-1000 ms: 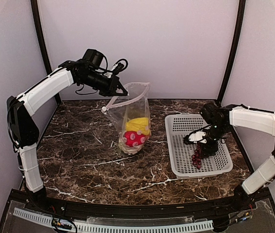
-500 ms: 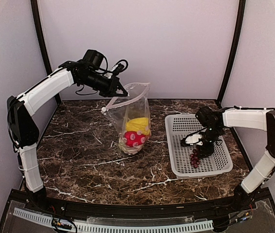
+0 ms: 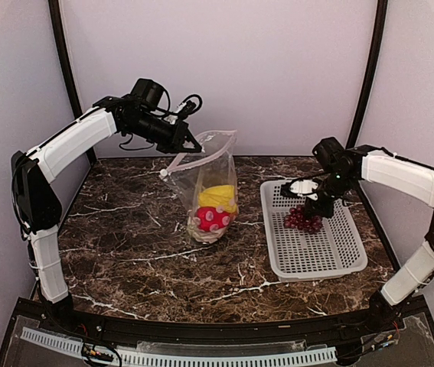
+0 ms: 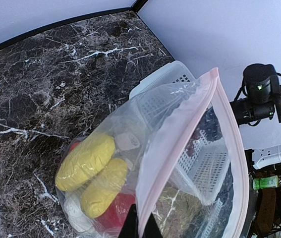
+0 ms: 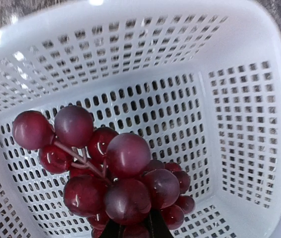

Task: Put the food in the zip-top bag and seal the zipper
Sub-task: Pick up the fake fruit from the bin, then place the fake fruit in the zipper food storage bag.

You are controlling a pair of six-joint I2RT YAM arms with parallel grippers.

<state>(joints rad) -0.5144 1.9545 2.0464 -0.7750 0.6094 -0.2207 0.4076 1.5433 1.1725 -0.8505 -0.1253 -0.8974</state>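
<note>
The clear zip-top bag (image 3: 210, 191) hangs upright over the table, its mouth open. My left gripper (image 3: 192, 144) is shut on the bag's pink-white zipper (image 4: 180, 134) partway along one side of the mouth. Inside the bag lie two yellow pieces (image 4: 88, 158), a red pepper (image 3: 210, 218) and something white at the bottom. My right gripper (image 3: 314, 208) is shut on a dark purple grape bunch (image 5: 115, 178), held a little above the floor of the white basket (image 3: 339, 252). Its fingertips (image 5: 157, 225) show just below the grapes.
The white perforated basket (image 5: 249, 124) sits on the marble table (image 3: 125, 229) at the right, with nothing else in it. Pale walls close off the back and both sides. The bag stands left of the basket with a gap between them.
My right gripper closed on the grape bunch and lifted it up and toward the basket's far left part. The left arm and bag have not moved.
</note>
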